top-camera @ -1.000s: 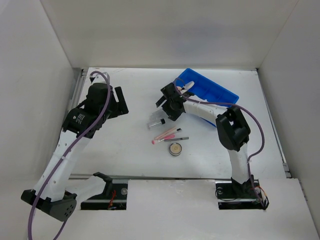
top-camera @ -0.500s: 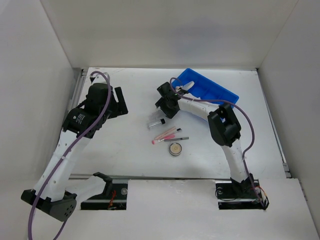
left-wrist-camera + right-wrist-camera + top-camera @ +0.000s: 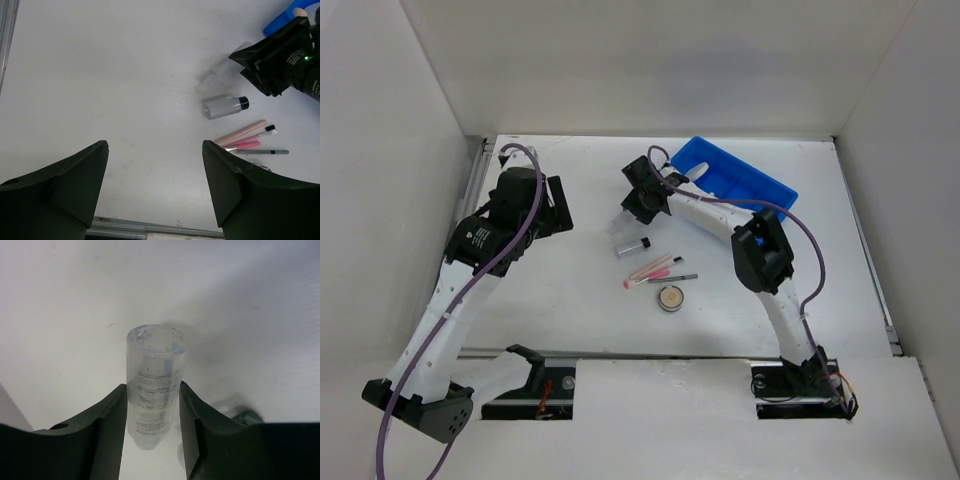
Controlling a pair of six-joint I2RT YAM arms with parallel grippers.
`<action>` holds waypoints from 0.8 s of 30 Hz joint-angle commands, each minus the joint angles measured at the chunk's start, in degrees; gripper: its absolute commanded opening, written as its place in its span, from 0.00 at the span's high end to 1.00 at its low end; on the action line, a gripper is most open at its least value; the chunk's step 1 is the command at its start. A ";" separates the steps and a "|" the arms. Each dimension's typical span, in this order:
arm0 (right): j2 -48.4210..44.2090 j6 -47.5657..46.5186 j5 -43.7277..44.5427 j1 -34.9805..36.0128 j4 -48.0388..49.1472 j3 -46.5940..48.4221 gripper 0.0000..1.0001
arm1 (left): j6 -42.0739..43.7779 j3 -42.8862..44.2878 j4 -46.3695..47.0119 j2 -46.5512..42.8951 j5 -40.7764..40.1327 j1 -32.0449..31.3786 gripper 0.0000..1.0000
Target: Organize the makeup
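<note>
A clear vial (image 3: 155,365) is gripped between the two fingers of the right end effector (image 3: 152,390).

The held vial is seen near the middle of the tabletop (image 3: 550,290), just beside the near corner of the blue bin (image 3: 750,185). It cannot be told if it is touching the tabletop. A second vial (image 3: 632,246) with a dark cap is laid flat close in front of it. A pink stick (image 3: 650,270), a thin dark pencil (image 3: 674,277) and a round compact (image 3: 670,298) are laid nearer the arm bases. The left end effector (image 3: 154,147) is held wide open over bare tabletop, well apart from the makeup, and nothing is gripped in it. Nothing is seen in the way between the held vial and the bin.
</note>
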 commanded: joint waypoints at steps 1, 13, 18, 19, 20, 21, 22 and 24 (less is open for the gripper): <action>-2.26 -4.65 0.51 1.87 3.94 5.89 0.87 | 1.19 1.83 -0.74 -0.79 -2.11 0.05 0.27; -15.34 -16.86 6.04 -5.58 3.24 0.81 0.87 | 1.19 2.36 -1.80 -2.46 -4.48 0.05 0.27; -18.69 -22.31 4.91 -12.87 3.86 -2.28 0.87 | 1.19 2.36 -1.80 -2.46 -3.95 0.05 0.27; -18.70 -23.19 4.90 -13.85 3.86 -2.97 0.87 | 1.19 2.36 -1.80 -2.46 -3.95 0.05 0.27; -19.48 -25.11 4.90 -14.81 3.86 -2.98 0.87 | 1.19 2.36 -1.80 -2.46 -3.95 0.05 0.27; -19.49 -25.83 3.94 -15.87 3.34 -2.98 0.87 | 1.19 2.89 -1.80 -2.46 -3.95 0.05 0.27; -19.49 -25.84 3.15 -18.14 2.81 -2.98 0.87 | 1.19 2.89 -1.80 -1.85 -3.43 0.05 0.27; -18.96 -27.50 1.48 -20.61 2.80 -2.98 0.87 | 1.19 2.89 -1.27 -1.23 -3.43 0.05 0.27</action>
